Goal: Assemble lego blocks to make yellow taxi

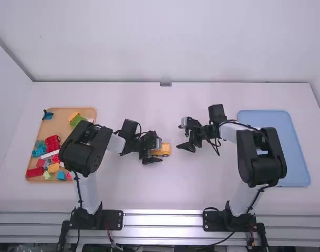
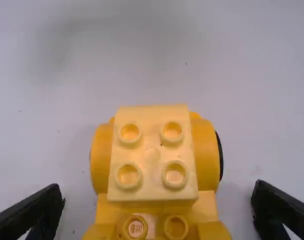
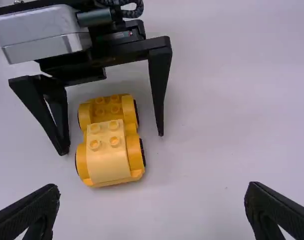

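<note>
Nearest, a pale blue plastic tray (image 1: 297,176) reaches toward the right arm's base, and a tan tray (image 1: 59,124) of red, blue, green and yellow blocks (image 1: 53,168) lies beside the left arm. A little farther, the black left gripper (image 1: 158,150) holds its fingers parted, one on either side of the yellow block car with black wheels (image 1: 165,150), which stands mid-table with a pale yellow studded block (image 2: 152,155) on top. Slightly beyond, the black right gripper (image 1: 179,137) has its fingers spread, apart from the car.

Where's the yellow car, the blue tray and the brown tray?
Yellow car (image 3: 108,164), right wrist view: smooth part beside its bumps.
Blue tray (image 1: 296,168), high view: bare floor, right side.
Brown tray (image 1: 60,125), high view: bare floor.
</note>
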You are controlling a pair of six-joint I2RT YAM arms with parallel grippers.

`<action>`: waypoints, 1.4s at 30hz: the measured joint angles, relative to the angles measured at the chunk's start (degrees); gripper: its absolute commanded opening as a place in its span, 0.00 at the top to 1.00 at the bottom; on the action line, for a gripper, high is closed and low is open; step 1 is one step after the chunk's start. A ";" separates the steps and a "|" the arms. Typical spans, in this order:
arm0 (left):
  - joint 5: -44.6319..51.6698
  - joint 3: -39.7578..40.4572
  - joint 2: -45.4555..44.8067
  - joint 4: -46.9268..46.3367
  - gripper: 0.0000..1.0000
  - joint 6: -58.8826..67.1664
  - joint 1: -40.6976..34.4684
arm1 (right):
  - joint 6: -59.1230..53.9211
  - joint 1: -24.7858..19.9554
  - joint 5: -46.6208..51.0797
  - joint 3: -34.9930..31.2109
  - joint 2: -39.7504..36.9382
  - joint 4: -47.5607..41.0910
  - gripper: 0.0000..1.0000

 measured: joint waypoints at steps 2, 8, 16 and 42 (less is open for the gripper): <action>0.00 0.02 -0.02 -0.35 0.01 -1.18 0.09 | 0.87 0.00 -1.09 -0.02 0.00 1.84 0.01; 0.66 0.00 -5.42 -6.73 0.01 -3.54 1.70 | 13.35 0.00 -11.63 0.02 0.00 19.43 0.02; -2.54 0.00 -24.72 -24.22 0.01 -4.33 5.57 | 34.23 2.10 -11.58 0.13 -0.09 31.45 0.01; -63.63 3.80 -51.56 -54.51 0.01 -74.75 32.63 | 22.01 10.03 1.95 17.84 -0.09 -1.66 0.01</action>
